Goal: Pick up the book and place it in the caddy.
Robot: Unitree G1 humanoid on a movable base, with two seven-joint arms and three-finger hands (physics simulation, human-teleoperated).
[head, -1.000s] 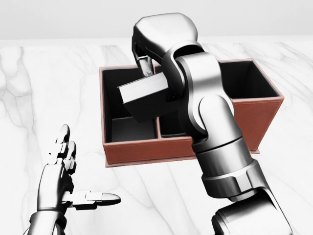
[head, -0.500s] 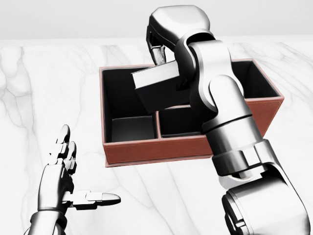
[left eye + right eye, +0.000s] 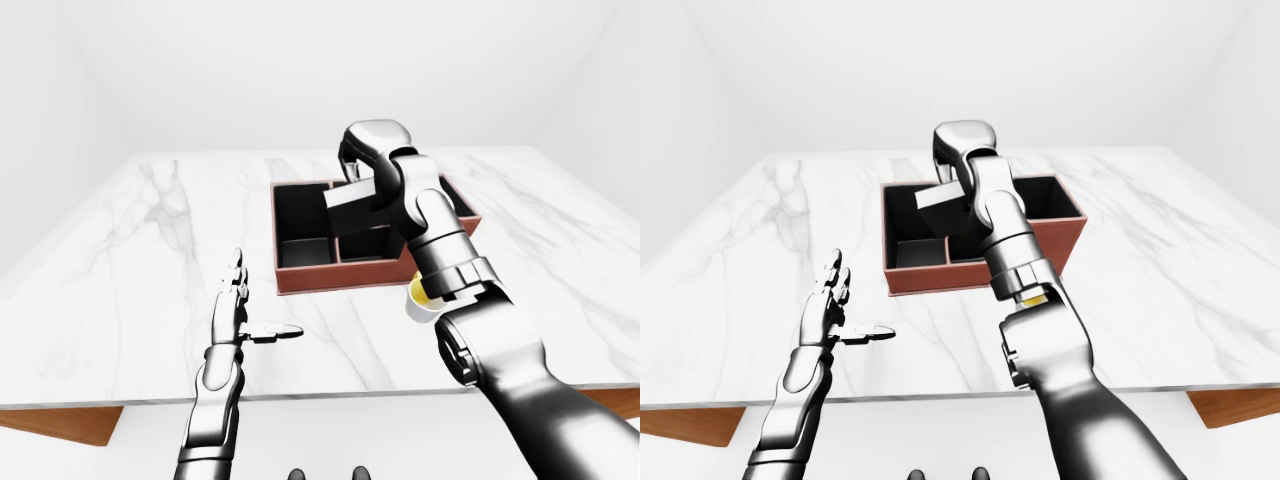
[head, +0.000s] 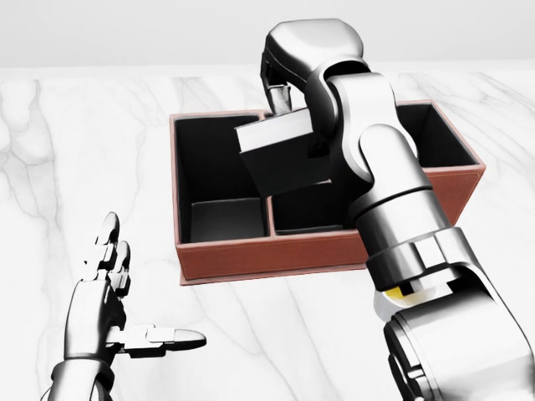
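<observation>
The right robot hand (image 4: 280, 92) reaches over the brown caddy (image 4: 251, 255) from the lower right of the head view, its fingers pinching the top edge of the dark grey book (image 4: 280, 154). The book hangs tilted above the caddy's open compartments, its lower corner dipping below the rim near the middle divider, though whether it touches the floor of the box cannot be told. The caddy sits on the white marble tabletop (image 3: 150, 230), its inside black and split into a section along the left side and further sections to its right. The right forearm crosses over the caddy's right half and hides much of that side in the head view. In the left-eye view a small yellow and white object (image 3: 420, 300) shows just beside the right wrist, near the caddy's near wall; what it is cannot be made out. The left robot hand (image 4: 113, 292) hovers over the tabletop at the lower left of the head view, well apart from the caddy, fingers spread and pointing up with the thumb sticking out to the right, holding nothing.
</observation>
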